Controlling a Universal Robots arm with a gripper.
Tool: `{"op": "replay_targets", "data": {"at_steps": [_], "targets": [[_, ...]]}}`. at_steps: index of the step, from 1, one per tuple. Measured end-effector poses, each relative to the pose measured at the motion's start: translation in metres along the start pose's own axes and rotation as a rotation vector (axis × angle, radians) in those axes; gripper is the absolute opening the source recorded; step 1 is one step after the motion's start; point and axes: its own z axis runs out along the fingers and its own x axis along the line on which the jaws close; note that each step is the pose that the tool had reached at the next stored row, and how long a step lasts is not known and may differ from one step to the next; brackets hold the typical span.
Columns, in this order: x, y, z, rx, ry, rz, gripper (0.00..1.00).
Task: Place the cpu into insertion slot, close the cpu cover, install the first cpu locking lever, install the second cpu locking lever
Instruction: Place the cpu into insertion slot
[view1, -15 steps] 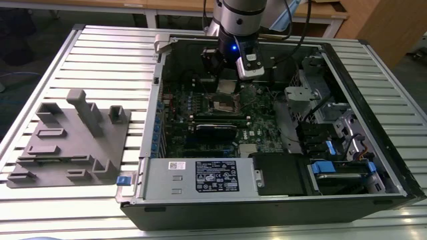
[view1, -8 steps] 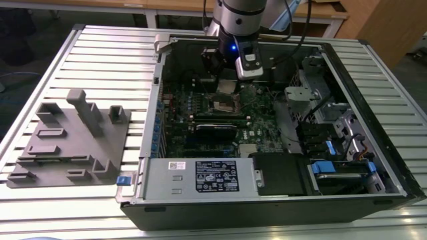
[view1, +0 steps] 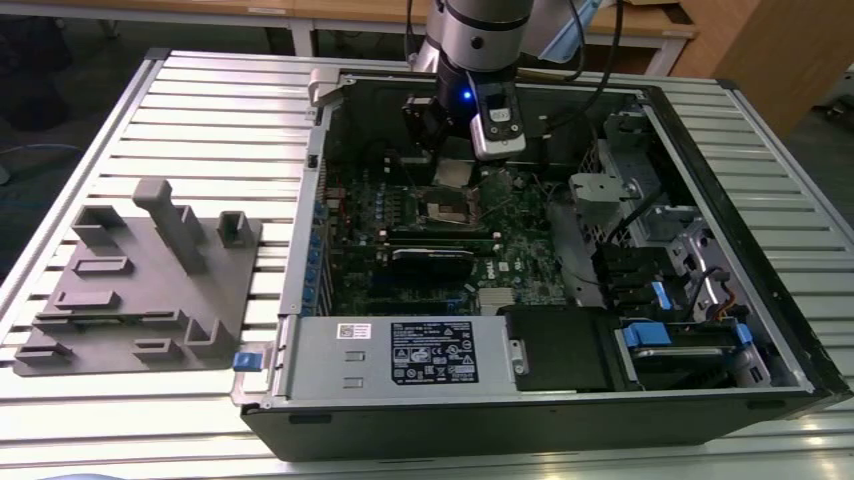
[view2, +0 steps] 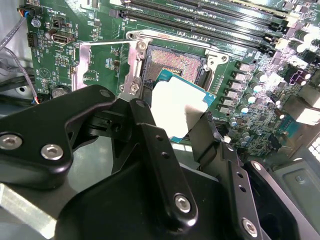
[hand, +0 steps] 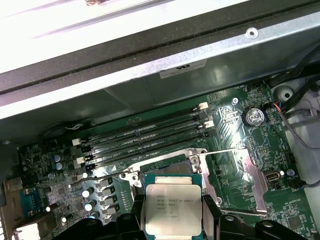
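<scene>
My gripper (view2: 175, 117) is shut on the cpu (view2: 177, 106), a flat square chip with a silver top pinched by two opposite edges between black fingers (view2: 150, 135). In the first wrist view the cpu (hand: 172, 207) hangs level just above and partly over the insertion slot (hand: 170, 170). The insertion slot (view2: 172, 62) has a dark centre and a silvery rim, with nothing in it. The cpu cover (view2: 102, 62), a silver frame with a square window, is swung open and lies beside the slot. In the exterior view the gripper (view1: 461, 172) holds the cpu inside the case over the insertion slot (view1: 451, 208).
Long black memory slots (hand: 145, 135) run beside the socket, and a coin battery (hand: 254, 117) sits past the open cover (hand: 235, 182). The case walls (view1: 320, 200) enclose the green motherboard (view1: 521, 230). A power supply (view1: 400, 350) and drive bays (view1: 654, 250) stand nearby. A grey fixture (view1: 147, 280) rests outside.
</scene>
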Motion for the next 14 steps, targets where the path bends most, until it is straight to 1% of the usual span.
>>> {"op": "replay_targets", "data": {"at_steps": [1, 5, 14], "targets": [[0.0000, 0.0000, 0.0000, -0.0001, -0.0001, 0.001, 0.54], [0.0000, 0.0000, 0.0001, -0.0006, -0.0022, 0.025, 0.54], [0.0000, 0.0000, 0.0001, -0.0006, -0.0023, 0.026, 0.54]]}}
